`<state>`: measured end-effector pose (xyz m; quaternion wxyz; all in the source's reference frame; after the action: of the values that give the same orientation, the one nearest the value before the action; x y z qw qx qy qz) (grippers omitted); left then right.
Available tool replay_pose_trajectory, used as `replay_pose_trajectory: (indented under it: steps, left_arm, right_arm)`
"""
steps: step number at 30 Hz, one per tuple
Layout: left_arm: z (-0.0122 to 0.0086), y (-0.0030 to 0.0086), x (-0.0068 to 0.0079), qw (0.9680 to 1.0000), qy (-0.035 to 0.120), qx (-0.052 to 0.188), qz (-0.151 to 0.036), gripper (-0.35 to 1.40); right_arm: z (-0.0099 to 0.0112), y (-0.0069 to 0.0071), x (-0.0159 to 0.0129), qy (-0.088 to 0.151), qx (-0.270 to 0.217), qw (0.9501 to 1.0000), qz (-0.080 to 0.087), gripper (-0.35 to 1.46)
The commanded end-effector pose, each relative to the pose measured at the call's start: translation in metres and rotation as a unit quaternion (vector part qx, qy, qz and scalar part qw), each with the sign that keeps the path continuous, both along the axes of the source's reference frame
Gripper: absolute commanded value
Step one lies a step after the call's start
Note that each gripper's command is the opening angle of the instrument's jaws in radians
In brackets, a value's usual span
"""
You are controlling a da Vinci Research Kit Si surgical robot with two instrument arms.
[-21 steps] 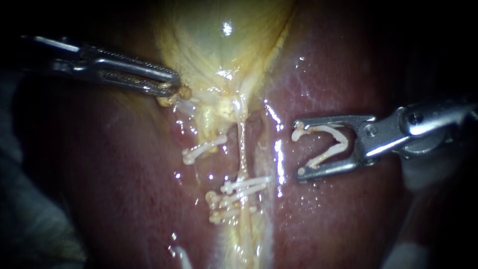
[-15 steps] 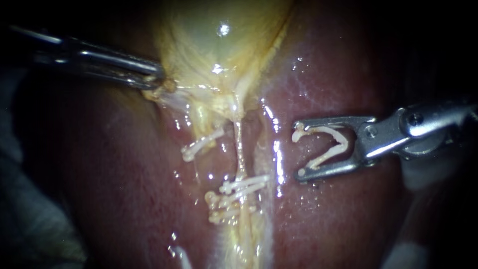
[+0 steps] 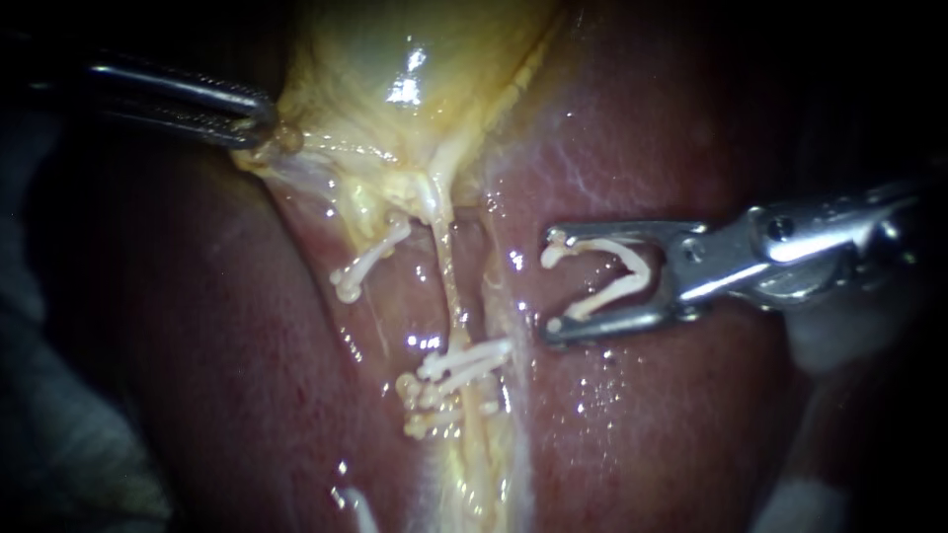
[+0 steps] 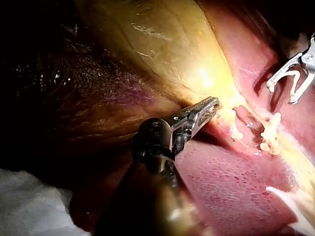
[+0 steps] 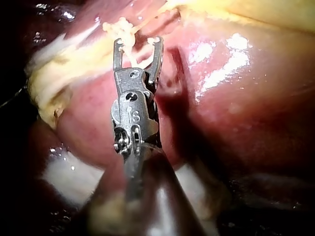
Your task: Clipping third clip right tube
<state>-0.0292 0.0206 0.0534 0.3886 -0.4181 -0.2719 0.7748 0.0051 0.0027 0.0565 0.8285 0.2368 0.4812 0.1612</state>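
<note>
right instrument (image 3: 551, 284) near-level, clip (image 3: 637, 266) in jaws

We are finding no readable text, label, brand, number or sign on the liver (image 3: 691, 415), the gallbladder (image 3: 395, 49) or any clip (image 3: 604, 298).
</note>
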Motion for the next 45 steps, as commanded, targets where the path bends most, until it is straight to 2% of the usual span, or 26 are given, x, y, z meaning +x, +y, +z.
replay_pose_trajectory:
  steps: [1, 6, 12, 15, 18, 23, 27, 30, 35, 38, 43, 45]
  left_arm:
    - [0.0001, 0.0000, 0.0000, 1.0000, 0.000, 0.000, 0.000, -0.35]
    - [0.0001, -0.0001, -0.0001, 1.0000, 0.002, -0.001, -0.002, -0.35]
    - [0.0002, -0.0002, -0.0001, 1.0000, 0.002, -0.002, -0.002, -0.35]
    - [0.0002, -0.0002, -0.0001, 1.0000, 0.002, -0.002, -0.002, -0.35]
    - [0.0002, -0.0002, -0.0001, 1.0000, 0.002, -0.002, -0.002, -0.35]
    - [0.0002, -0.0002, -0.0001, 1.0000, 0.002, -0.002, -0.002, -0.35]
    - [0.0002, -0.0002, -0.0001, 1.0000, 0.002, -0.002, -0.002, -0.35]
    - [0.0002, -0.0002, -0.0001, 1.0000, 0.002, -0.002, -0.002, -0.35]
    - [0.0002, -0.0002, -0.0001, 1.0000, 0.002, -0.002, -0.002, -0.35]
    - [0.0002, -0.0002, -0.0001, 1.0000, 0.002, -0.002, -0.002, -0.35]
    - [0.0002, -0.0002, -0.0001, 1.0000, 0.002, -0.002, -0.002, -0.35]
    - [0.0002, -0.0002, -0.0001, 1.0000, 0.002, -0.002, -0.002, -0.35]
  right_arm:
    - [0.0004, 0.0000, 0.0003, 0.000, 0.012, 0.9999, 0.009, 0.48]
    - [0.0034, 0.0002, 0.0022, -0.006, 0.069, 0.9966, 0.045, 0.48]
    - [0.0070, 0.0002, 0.0043, -0.009, 0.108, 0.9920, 0.064, 0.49]
    - [0.0082, 0.0001, 0.0055, 0.007, 0.128, 0.9892, 0.072, 0.49]
    - [0.0088, -0.0001, 0.0065, 0.032, 0.160, 0.9830, 0.085, 0.49]
    - [0.0086, -0.0004, 0.0078, 0.081, 0.210, 0.9709, 0.082, 0.49]
    - [0.0078, -0.0005, 0.0083, 0.129, 0.246, 0.9572, 0.081, 0.48]
    - [0.0069, -0.0004, 0.0085, 0.150, 0.263, 0.9500, 0.075, 0.45]
    - [0.0057, -0.0001, 0.0086, 0.165, 0.274, 0.9444, 0.078, 0.45]
    - [0.0054, 0.0002, 0.0085, 0.166, 0.275, 0.9437, 0.079, 0.41]
    - [0.0050, 0.0007, 0.0080, 0.167, 0.277, 0.9430, 0.079, 0.20]
    - [0.0047, 0.0010, 0.0078, 0.167, 0.278, 0.9425, 0.079, 0.05]
